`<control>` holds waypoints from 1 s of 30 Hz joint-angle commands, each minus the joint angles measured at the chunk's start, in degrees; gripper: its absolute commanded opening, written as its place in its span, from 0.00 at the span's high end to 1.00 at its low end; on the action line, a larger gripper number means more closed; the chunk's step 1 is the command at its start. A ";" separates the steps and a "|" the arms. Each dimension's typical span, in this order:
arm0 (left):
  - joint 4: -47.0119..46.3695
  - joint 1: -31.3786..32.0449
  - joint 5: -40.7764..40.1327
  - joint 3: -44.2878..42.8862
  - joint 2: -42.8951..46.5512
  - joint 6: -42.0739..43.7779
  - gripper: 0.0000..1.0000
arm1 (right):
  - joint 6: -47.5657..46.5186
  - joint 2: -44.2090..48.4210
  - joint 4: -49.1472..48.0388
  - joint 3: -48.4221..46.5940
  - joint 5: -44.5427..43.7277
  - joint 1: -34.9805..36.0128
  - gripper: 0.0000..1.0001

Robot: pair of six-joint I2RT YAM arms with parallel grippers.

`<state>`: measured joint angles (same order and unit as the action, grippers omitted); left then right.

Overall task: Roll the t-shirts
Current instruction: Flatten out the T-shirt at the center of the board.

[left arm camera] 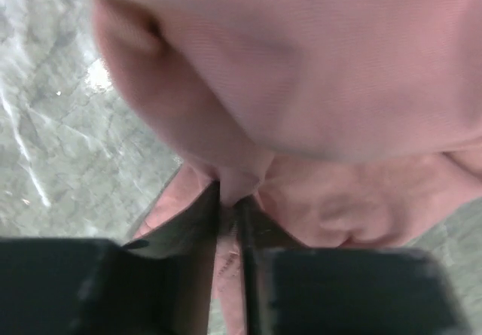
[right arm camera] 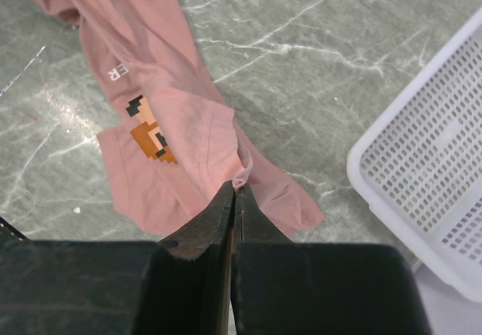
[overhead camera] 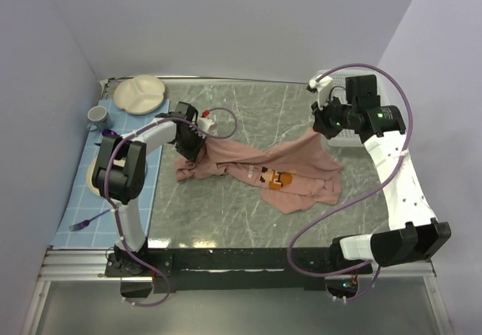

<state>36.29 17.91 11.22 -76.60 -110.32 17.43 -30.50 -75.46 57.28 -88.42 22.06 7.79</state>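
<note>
Pink t-shirt [overhead camera: 256, 165] [left arm camera: 339, 86] [right arm camera: 173, 124]: it lies crumpled on the table, to the left of the white basket [overhead camera: 339, 141] [right arm camera: 429, 169]. One end rises off the table, up close to the basket.
Pixel print [overhead camera: 277, 178] [right arm camera: 151, 128]: brown, red and orange squares on the shirt. It faces up on the half of the shirt nearer the basket, with some white letters next to it.
Robot's right pincer [overhead camera: 325, 124] [right arm camera: 233, 192]: it is just beside the basket, on its left. Its two fingers are squeezed together on a little fold of the pink cloth, and the cloth hangs down from it to the table.
Robot's left pincer [overhead camera: 192, 150] [left arm camera: 230, 199]: it is well apart from the basket, at the shirt end farthest from it. Its fingers are pressed tight on a bunch of pink cloth. More cloth bulges just past the fingertips.
White basket: plastic, full of small holes. It sits at the far right of the table, and the right arm hides part of it.
Grey table [overhead camera: 248, 102] [right arm camera: 316, 56]: stone look with thin white lines.
Cream plate [overhead camera: 139, 94]: far to the left of the basket, at the back corner.
Small cup [overhead camera: 98, 115]: just past the plate, even farther from the basket.
Blue mat [overhead camera: 83, 192]: it runs along the table edge farthest from the basket, with the cup on it.
</note>
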 commanded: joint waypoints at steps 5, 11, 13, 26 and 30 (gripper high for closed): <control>7.64 -4.36 11.60 -10.66 12.39 -3.46 0.96 | 7.19 3.82 -3.75 -7.72 -1.24 -9.52 1.00; 18.01 -7.01 19.89 -15.51 27.42 1.54 0.98 | 13.09 16.29 -11.39 -5.71 -6.14 -14.73 1.00; 22.65 -7.10 19.10 -16.21 32.33 4.01 0.99 | 14.24 21.57 -14.02 -4.92 -9.04 -15.00 1.00; 11.18 -7.28 7.06 -2.87 60.13 13.41 0.99 | 21.79 31.61 -21.50 -7.56 -23.04 -14.91 1.00; 9.33 -7.28 7.24 3.19 54.10 15.36 0.98 | 23.12 28.19 -23.43 -0.63 -20.15 -14.91 1.00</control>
<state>52.38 10.76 21.08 -78.32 -49.28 29.32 -9.98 -41.80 37.41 -94.76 0.82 -6.96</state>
